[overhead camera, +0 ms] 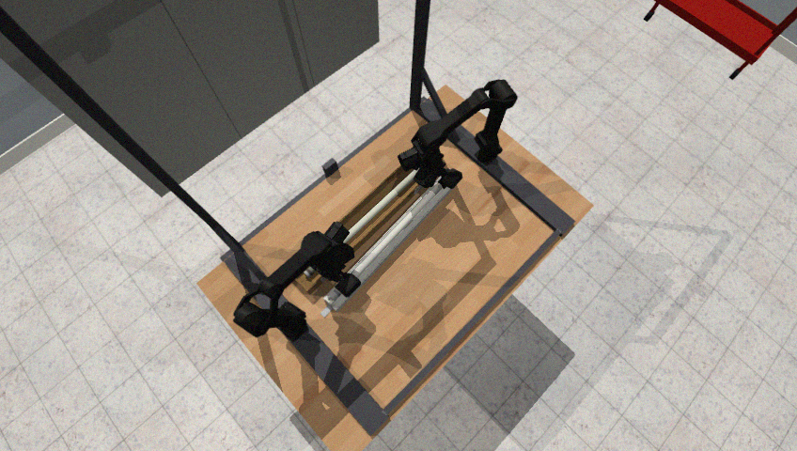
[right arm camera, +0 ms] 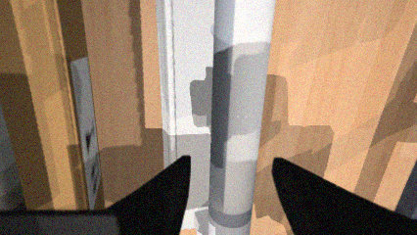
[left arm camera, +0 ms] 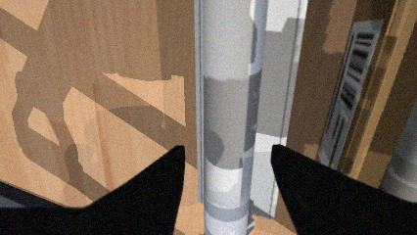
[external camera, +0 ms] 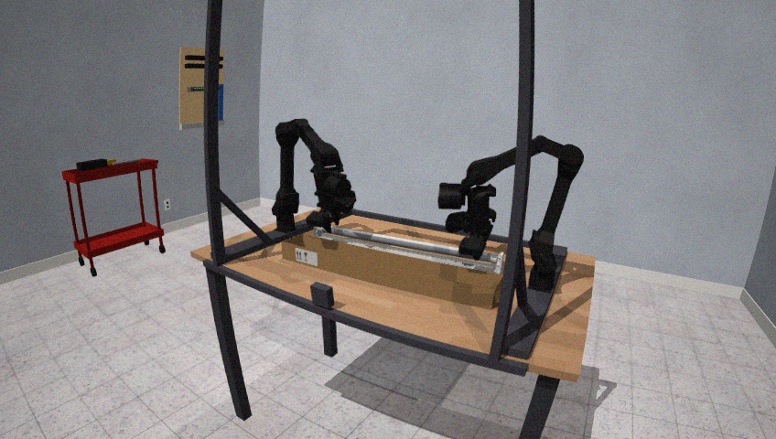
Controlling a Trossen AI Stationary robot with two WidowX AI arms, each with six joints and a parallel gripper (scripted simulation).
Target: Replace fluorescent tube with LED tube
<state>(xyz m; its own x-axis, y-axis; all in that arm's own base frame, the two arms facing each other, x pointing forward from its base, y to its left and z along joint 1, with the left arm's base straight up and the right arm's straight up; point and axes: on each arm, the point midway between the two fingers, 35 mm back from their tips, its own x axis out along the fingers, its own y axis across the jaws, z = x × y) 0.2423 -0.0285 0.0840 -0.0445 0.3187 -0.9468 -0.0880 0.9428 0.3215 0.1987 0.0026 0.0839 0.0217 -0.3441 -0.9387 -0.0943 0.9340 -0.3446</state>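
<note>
Carton (overhead camera: pixel 371 195) (external camera: pixel 392 272) (left arm camera: pixel 377 147) (right arm camera: pixel 46 122) alongside the light fixture (overhead camera: pixel 385 254) (external camera: pixel 403 251) (left arm camera: pixel 276 98) (right arm camera: pixel 191 49), pale old tube (overhead camera: pixel 380 207) inside. LED tube (overhead camera: pixel 391 231) (external camera: pixel 408 241) (left arm camera: pixel 227 59) (right arm camera: pixel 245 83) along the fixture, locking impossible to tell. Left gripper (overhead camera: pixel 437 183) (external camera: pixel 327 225) (left arm camera: pixel 228 149) and right gripper (overhead camera: pixel 339 278) (external camera: pixel 472 251) (right arm camera: pixel 231 164) both released, jaws parted around it. Wooden bench (overhead camera: pixel 447 313) (external camera: pixel 414 320) (left arm camera: pixel 113 113) (right arm camera: pixel 318 49) beneath, streaked with shadows. Red cart (overhead camera: pixel 721 27) (external camera: pixel 116 239) at upper right from above; grey cabinet (overhead camera: pixel 224 72) upper left; pale tiled floor (overhead camera: pixel 643 139) (external camera: pixel 135 337).

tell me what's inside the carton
a pale tube lies lengthwise in the carton. from the top, the arms cover its far end and a stretch near the other, so whatever is under them can't be seen
</note>
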